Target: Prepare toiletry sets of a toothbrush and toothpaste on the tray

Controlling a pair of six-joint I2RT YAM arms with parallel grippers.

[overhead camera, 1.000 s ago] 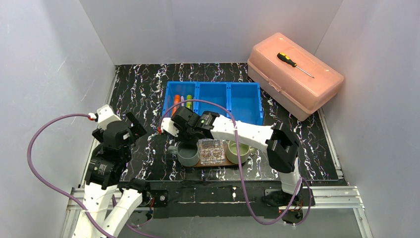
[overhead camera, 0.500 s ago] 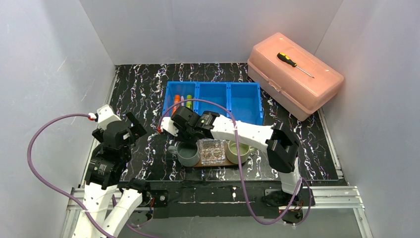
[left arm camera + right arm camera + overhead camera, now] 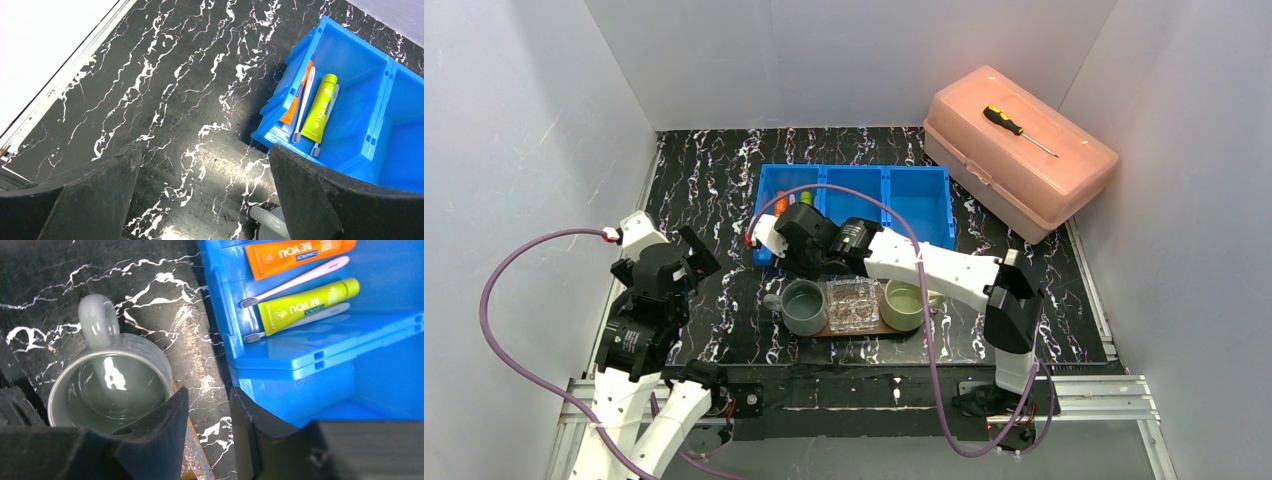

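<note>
The grey mug point(image 3: 804, 307) and the pale green mug point(image 3: 904, 305) stand on the brown tray point(image 3: 856, 329), with a clear holder point(image 3: 852, 304) between them. In the blue bin's left compartment lie the orange tube point(image 3: 295, 257), the green tube point(image 3: 305, 302) and two thin toothbrushes point(image 3: 295, 282). My right gripper point(image 3: 771, 240) hovers between the grey mug point(image 3: 110, 385) and the bin, open, nothing between its fingers point(image 3: 170, 430). My left gripper point(image 3: 202, 150) is wide open and empty above the bare table left of the bin; the tubes point(image 3: 320, 107) show beyond it.
The blue three-compartment bin point(image 3: 919, 210) sits behind the tray; its middle and right compartments look empty. A pink toolbox point(image 3: 1019, 150) with a screwdriver point(image 3: 1019, 130) on its lid stands at the back right. White walls close in the black marbled table.
My right gripper has risen from the grey mug's far rim toward the blue bin, and its jaws have spread wider. The left arm has not moved.
</note>
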